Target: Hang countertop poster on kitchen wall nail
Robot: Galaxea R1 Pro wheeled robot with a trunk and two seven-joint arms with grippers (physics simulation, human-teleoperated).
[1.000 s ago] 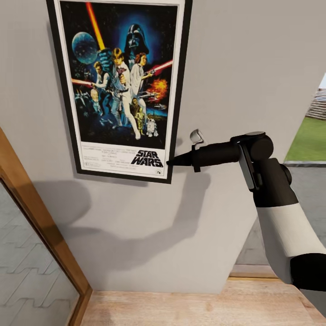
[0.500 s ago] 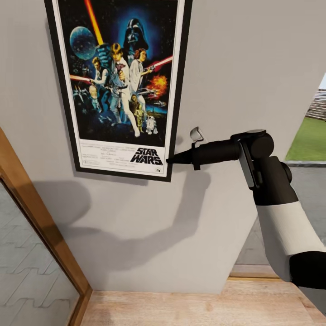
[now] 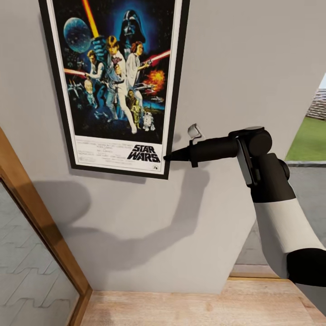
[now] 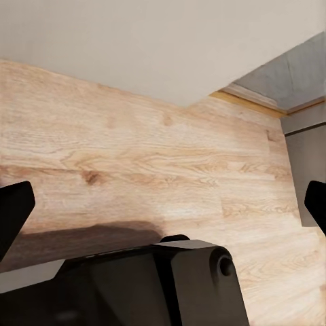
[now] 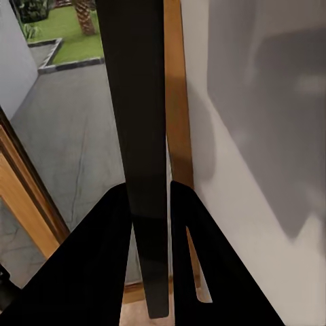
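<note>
The poster (image 3: 117, 81), with a black frame, white border and "STAR WARS" title, lies flat against the grey wall (image 3: 235, 68), its top cut off by the picture's edge. My right gripper (image 3: 168, 158) is shut on the frame's lower right edge, the arm reaching in from the right. In the right wrist view the frame's edge (image 5: 139, 136) runs as a dark strip between the two black fingers (image 5: 95, 258). My left gripper (image 4: 163, 207) is open over the wooden floor (image 4: 149, 149), holding nothing. The wall nails and the kitchen countertop are out of view.
A wooden door frame with glass (image 3: 40, 226) slants along the left. Light wooden floor (image 3: 181, 308) lies below the wall. At the right the wall ends at an opening onto grey paving and grass (image 3: 310, 140).
The poster has slid a little up and to the left along the wall, and my right gripper has moved with it. The door frame and floor have stayed put.
</note>
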